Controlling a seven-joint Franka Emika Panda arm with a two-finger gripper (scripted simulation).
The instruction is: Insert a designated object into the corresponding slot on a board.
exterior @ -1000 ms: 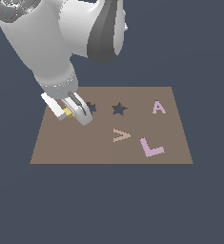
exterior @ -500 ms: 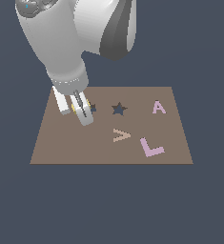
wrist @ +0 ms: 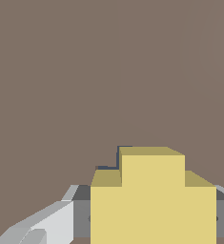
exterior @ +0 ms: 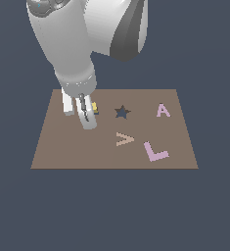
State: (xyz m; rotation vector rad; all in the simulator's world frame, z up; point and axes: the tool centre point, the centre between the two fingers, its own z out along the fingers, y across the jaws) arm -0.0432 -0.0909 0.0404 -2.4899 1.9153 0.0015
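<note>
The gripper [exterior: 82,115] is closed on the yellow cross block [exterior: 94,108], one finger on each side of it. In the wrist view the yellow block [wrist: 152,200] fills the space between the grey fingers [wrist: 46,221]. The block hangs low over the brown board [exterior: 53,147], near the exterior view's left end of it. A thin dark edge of the cross slot [wrist: 117,159] peeks out from behind the block, so the block looks almost lined up with its hole. The rest of the slot is hidden.

This looks like the step of putting the block in. Next the arm should likely nudge the block until the dark edge is covered, push straight down, then let go. The star hole [exterior: 122,112] is the wrong one.
</note>
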